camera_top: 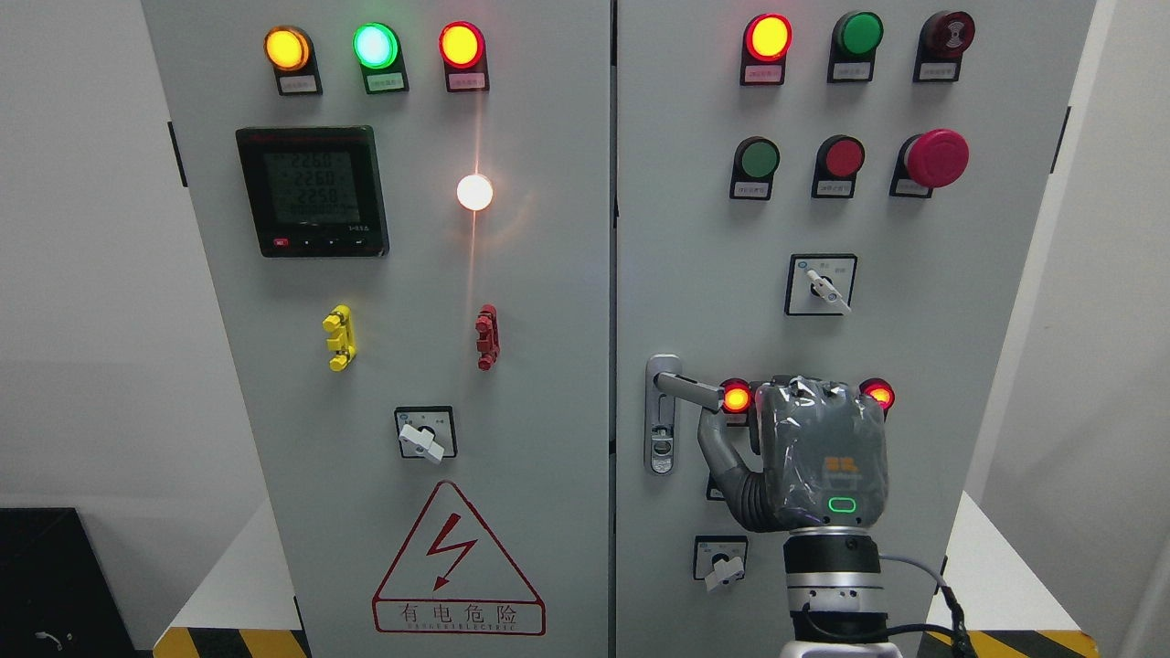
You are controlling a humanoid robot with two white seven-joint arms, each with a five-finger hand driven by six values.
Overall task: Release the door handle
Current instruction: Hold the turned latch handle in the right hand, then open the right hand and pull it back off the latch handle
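The right hand (821,452) stood nearest the camera, rising from the bottom edge on a ribbed metal wrist. Its grey back, wrapped in glossy clear film, faced the camera and carried a small green-lit oval. The thumb (722,448), a curved grey segmented digit, reached up and to the left, its tip just below the outer end of the door handle (686,386). Whether the thumb touched the lever could not be determined. The remaining fingers were hidden behind the palm, so their state could not be told.

The door handle was a silver metal lever on the left edge of the right cabinet door (960,302). It projected rightward and slightly downward from a tall, rounded backplate (662,429) with a keyhole in its lower part. The lever's outer end lay just beside a glowing red indicator lamp (736,398).

Farther back, the matte grey steel cabinet carried round pilot lamps, a red mushroom-head button (936,157), rotary selector switches and, on the left door (411,302), a digital meter (312,191) and a red-outlined triangular shock warning label (457,564).
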